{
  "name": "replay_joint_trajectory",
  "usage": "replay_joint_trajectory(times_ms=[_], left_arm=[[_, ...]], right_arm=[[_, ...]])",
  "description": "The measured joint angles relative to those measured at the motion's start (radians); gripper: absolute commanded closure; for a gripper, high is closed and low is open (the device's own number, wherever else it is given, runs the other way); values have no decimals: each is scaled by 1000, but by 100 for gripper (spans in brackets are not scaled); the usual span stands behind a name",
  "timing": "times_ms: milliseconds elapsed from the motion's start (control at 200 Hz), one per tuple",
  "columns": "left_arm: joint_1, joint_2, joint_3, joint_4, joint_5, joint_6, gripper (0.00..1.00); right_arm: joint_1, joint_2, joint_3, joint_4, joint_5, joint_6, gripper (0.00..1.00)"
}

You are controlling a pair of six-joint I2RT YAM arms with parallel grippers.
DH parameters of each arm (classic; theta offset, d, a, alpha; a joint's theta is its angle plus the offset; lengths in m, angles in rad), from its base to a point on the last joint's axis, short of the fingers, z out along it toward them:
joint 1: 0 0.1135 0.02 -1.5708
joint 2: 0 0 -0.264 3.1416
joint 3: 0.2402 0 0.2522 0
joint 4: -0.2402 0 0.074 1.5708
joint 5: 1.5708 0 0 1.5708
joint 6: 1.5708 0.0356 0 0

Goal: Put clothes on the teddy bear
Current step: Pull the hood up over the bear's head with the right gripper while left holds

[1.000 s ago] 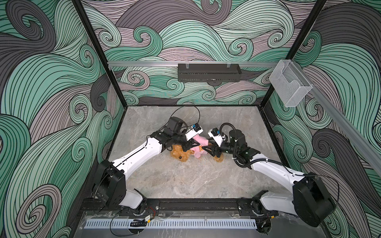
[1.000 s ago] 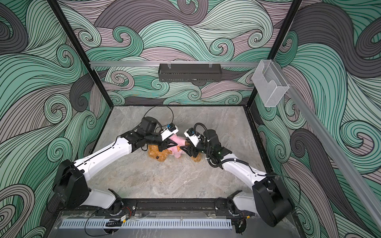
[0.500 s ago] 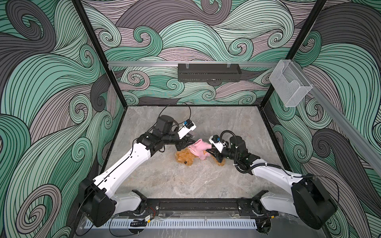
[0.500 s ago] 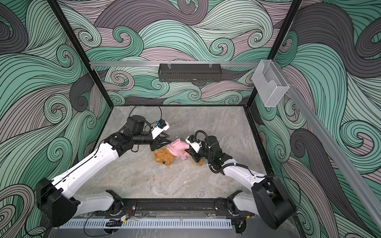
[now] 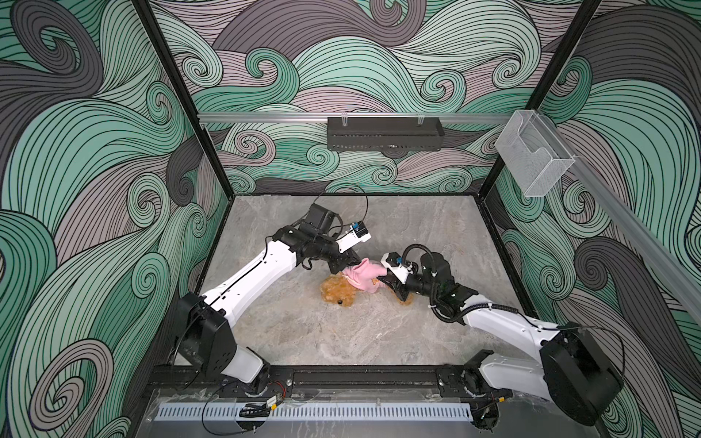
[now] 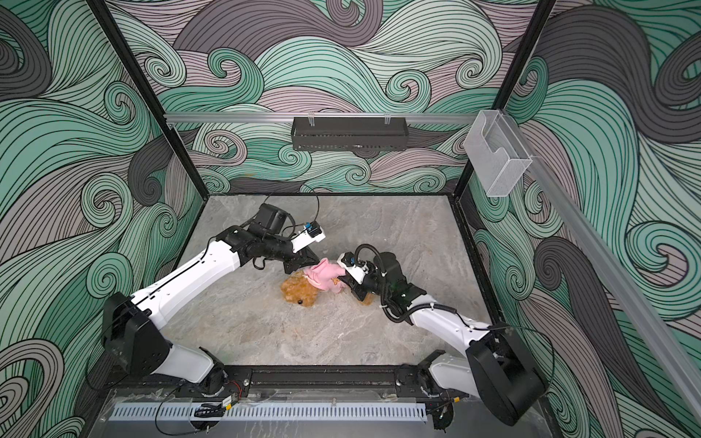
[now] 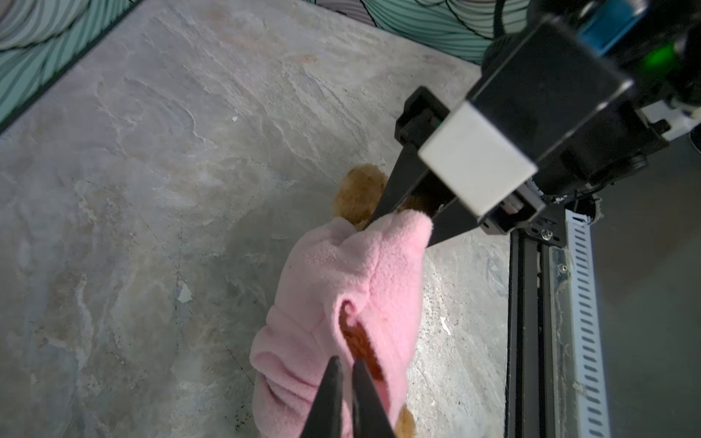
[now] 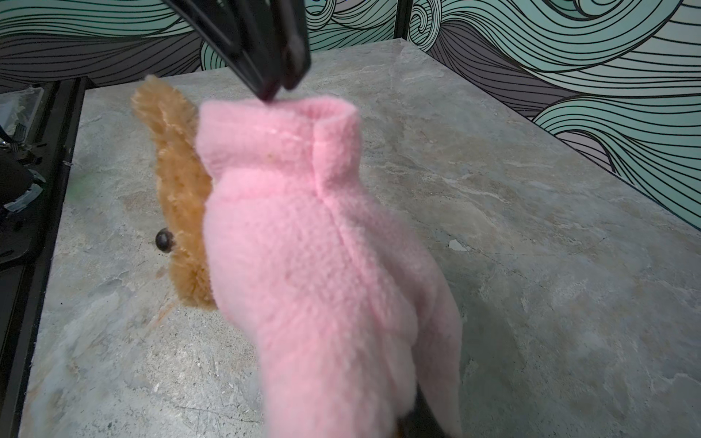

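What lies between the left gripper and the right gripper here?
The pink fleece garment, partly over the teddy bear, spans from left gripper to right gripper; the left wrist view shows it.

The teddy bear point(image 5: 337, 292), golden-brown and curly-furred, lies near the centre of both top views point(image 6: 299, 292), its head toward the lower left and dark nose showing. A pink fleece garment point(image 5: 363, 276) covers its body.

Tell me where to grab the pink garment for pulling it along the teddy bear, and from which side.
Probably the rolled rim of the pink garment, near the head of the teddy bear, coming down from the robot's left: that doubled fold stands up clear of the fur, and the right gripper is at the other end.
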Motion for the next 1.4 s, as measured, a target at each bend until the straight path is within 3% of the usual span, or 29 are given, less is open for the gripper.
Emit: replay_joint_trajectory(times_ms=[490,755,1061,1206,1401], left_arm=[[-17,70,42,-94,128,63,82],[-37,91,48,-104,114,90,80],[-46,135,58,-116,137,110,70],[-45,126,58,-117,150,112,70],[-44,68,39,-104,83,108,75]], right_arm=[[5,0,0,0,8,-10,79],[5,0,0,0,-2,-2,79],[5,11,0,31,-14,43,79],[5,18,-8,63,-15,56,80],[5,19,-16,94,-18,60,80]])
